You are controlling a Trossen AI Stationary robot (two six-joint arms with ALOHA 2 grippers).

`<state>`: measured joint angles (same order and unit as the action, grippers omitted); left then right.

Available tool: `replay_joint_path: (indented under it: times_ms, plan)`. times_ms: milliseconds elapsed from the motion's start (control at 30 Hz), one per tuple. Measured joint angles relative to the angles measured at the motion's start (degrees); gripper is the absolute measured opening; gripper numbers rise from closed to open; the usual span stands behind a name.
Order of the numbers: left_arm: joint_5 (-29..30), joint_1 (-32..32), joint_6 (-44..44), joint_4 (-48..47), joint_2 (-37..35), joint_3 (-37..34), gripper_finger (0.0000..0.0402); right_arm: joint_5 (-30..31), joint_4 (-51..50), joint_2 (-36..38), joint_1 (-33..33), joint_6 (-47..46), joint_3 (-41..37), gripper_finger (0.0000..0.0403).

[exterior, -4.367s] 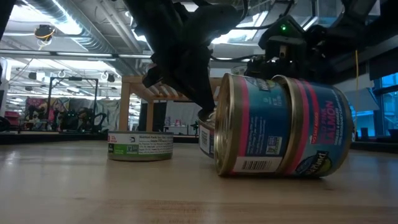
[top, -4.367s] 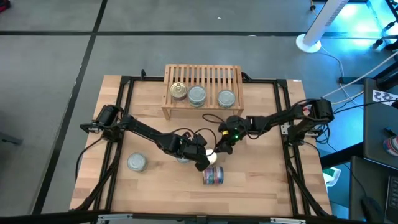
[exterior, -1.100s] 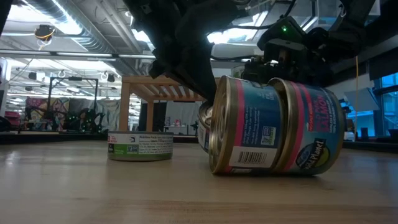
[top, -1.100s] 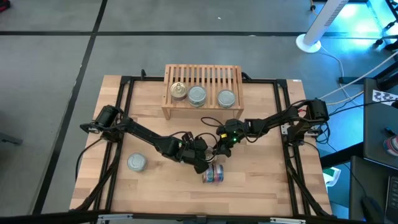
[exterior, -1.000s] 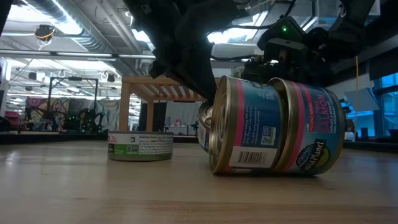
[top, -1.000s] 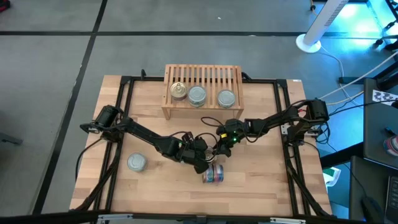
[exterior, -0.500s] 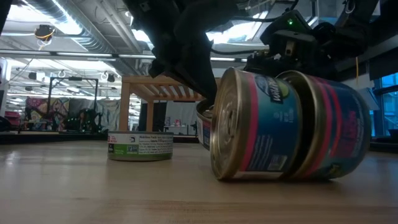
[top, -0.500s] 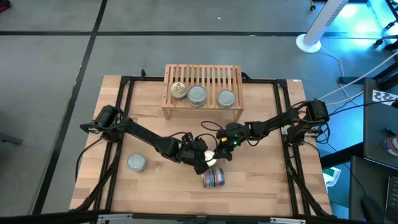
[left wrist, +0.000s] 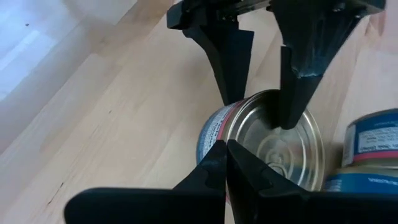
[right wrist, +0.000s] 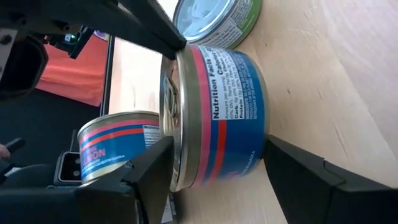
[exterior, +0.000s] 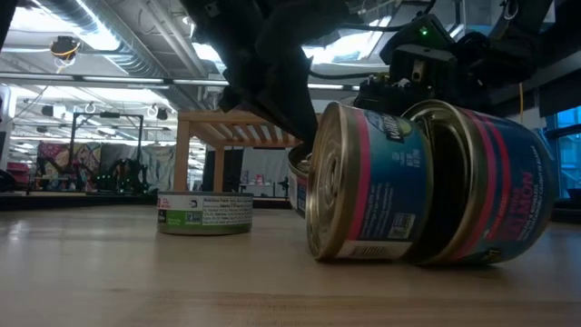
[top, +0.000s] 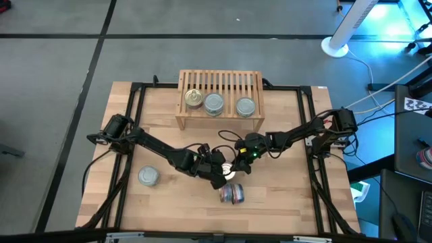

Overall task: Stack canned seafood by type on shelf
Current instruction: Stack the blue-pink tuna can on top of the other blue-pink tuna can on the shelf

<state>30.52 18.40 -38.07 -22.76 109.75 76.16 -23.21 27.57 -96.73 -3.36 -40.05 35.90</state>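
Just in front of the shelf (top: 220, 101), which carries three tins on its slatted top, both arms meet mid-surface over a tilted blue-and-red tin (right wrist: 221, 115) held in the right gripper. The right gripper (right wrist: 217, 171) has its fingers on the two ends of that tin, pinching it, while the left gripper (left wrist: 225, 163) is pressed together with its tip at the tin's gold lid, seemingly steadying it. Beside this tin, on the side away from the shelf, a pair of blue-and-red tins (exterior: 436, 186) lies toppled on its side, and a green-labelled flat tin (exterior: 204, 212) sits well apart toward the left arm's side of the surface. The step in hand looks like adjusting the gripped tin with the closed left gripper. To do it well, the right gripper should keep its hold on the tin's two ends as the left gripper backs off the lid. Lifting straight up first would avoid nudging the toppled pair, which could roll, and the tin belongs with matching labels on the shelf.
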Motion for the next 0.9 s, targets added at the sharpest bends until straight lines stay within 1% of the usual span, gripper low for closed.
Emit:
replay_joint_path:
  times_ms: [133,367,600,900]
  plan:
    - [0.27,0.10,0.54,0.04,0.00,0.00,0.0000,-0.91,-0.20,0.00,0.00,-0.82,0.02,0.0243]
    - [0.78,0.37,0.60,0.00,0.00,0.00,0.0000,1.72,-2.75,0.00,-0.02,-2.23,0.09,0.0243]
    - [1.46,0.43,0.62,-0.04,0.02,0.00,0.0000,1.58,-3.13,0.02,-0.02,-2.15,0.09,0.0243]
    - [1.60,0.48,1.92,0.11,0.02,0.00,0.0000,4.14,-1.63,0.02,-0.02,2.06,0.09,0.0243]
